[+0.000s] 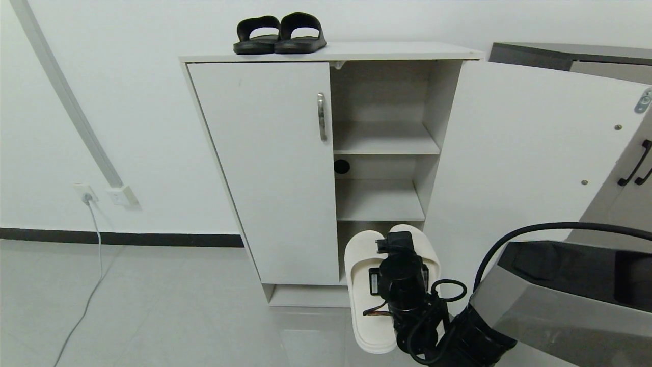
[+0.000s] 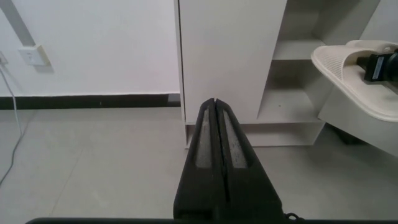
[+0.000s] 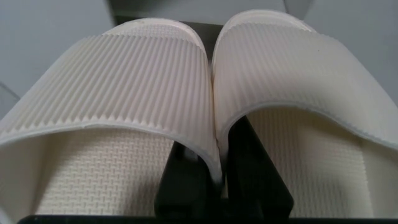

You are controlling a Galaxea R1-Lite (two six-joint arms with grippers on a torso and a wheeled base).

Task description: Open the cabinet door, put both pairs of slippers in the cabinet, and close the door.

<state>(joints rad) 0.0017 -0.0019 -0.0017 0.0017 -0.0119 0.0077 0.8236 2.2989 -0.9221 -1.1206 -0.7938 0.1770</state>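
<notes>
The white cabinet stands against the wall with its right door swung open and its left door shut. A black pair of slippers rests on the cabinet top. My right gripper is shut on the white pair of slippers, pinching the two inner strap edges together. It holds them in the air in front of the cabinet's bottom compartment. My left gripper is shut and empty, in front of the cabinet's left door; the white slippers show beyond it.
Two bare shelves sit inside the open right half. A grey cabinet with black handles stands behind the open door. A wall socket with a cable is at the left; open tiled floor lies before the cabinet.
</notes>
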